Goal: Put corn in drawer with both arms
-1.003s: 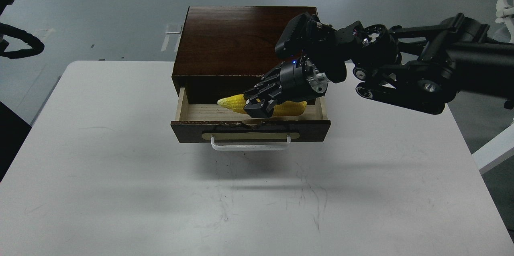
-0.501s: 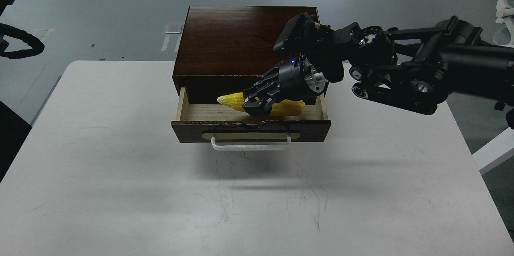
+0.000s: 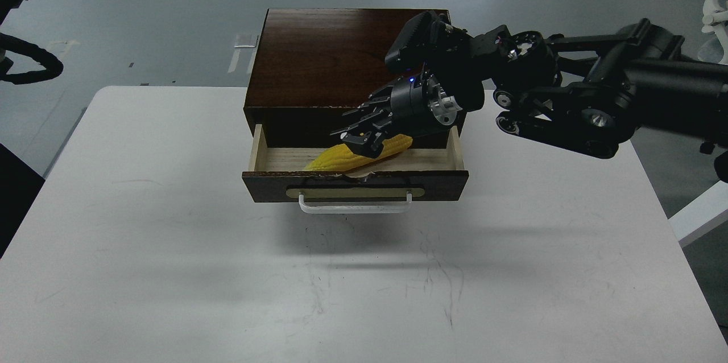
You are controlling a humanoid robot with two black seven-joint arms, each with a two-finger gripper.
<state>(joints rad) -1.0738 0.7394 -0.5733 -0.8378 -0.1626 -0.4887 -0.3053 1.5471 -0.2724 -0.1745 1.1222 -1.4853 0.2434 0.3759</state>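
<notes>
Item: corn (image 3: 341,156) in open drawer (image 3: 355,185), right gripper (image 3: 357,140) above it.

Drawer pulled out from dark brown wooden box (image 3: 335,56) on white table (image 3: 170,249); pale wood interior exposed, white bar handle (image 3: 355,206) facing the viewer. Corn lies tilted inside, tapered tip low toward the front left, thick end raised under the gripper. Right arm (image 3: 569,101) reaches in from the right edge. Fingers appear spread with the cob just beneath them, but whether they touch it cannot be told from this angle. Left arm (image 3: 23,16): only a cabled section at the upper left corner, gripper outside the frame.
</notes>
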